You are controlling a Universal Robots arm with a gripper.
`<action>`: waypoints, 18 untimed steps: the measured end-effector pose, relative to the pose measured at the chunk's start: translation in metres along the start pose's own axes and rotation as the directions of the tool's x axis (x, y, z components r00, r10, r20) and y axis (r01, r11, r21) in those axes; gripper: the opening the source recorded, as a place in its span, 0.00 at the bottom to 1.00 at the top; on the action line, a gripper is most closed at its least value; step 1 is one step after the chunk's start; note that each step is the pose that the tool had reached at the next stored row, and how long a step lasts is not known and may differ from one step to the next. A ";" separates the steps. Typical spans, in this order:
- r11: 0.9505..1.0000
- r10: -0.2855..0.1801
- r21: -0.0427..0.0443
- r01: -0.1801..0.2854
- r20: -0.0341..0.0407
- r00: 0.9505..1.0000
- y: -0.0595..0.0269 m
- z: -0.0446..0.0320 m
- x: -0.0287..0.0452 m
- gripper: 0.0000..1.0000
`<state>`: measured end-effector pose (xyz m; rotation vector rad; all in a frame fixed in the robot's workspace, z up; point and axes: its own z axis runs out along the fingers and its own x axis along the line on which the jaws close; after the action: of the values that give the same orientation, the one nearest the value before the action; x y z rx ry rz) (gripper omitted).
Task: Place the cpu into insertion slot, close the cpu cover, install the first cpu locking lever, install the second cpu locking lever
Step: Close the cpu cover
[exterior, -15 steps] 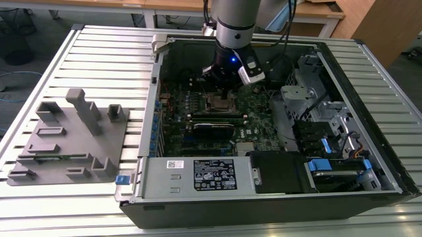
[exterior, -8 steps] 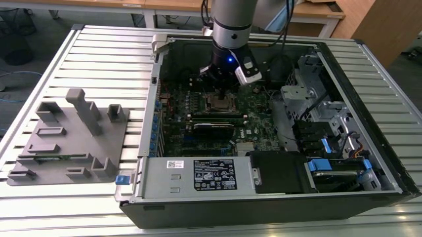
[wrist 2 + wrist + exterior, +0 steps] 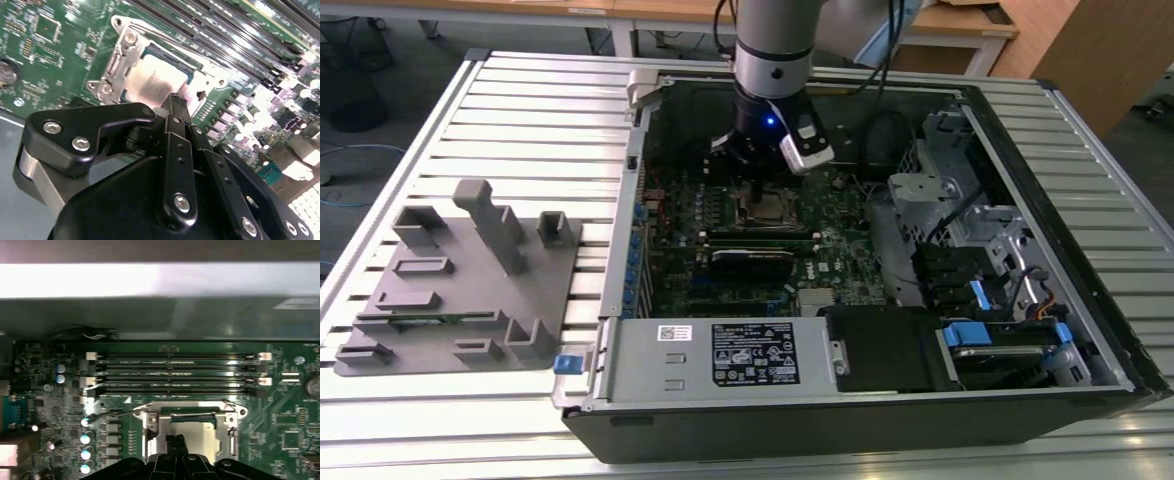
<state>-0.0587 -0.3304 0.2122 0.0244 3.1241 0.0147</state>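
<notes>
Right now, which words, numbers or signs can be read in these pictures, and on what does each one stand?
Black label on the metal box, exterior view: white print, too small to read.
Small white label beside it: too small.
Pale label on the case wall, first wrist view: blurred.
White markings on the green circuit board, second wrist view: too small.
Nothing can be quoted.
</notes>
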 end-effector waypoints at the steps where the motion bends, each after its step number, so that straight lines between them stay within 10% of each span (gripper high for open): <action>1: 1.000 0.000 0.001 0.000 0.000 1.000 0.0002 0.0002 0.0014 0.11; 18: 1.000 0.000 0.005 0.000 0.000 1.000 0.0004 0.0021 0.0097 0.11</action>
<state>-0.0684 -0.3298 0.2099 0.0246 3.1238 0.0069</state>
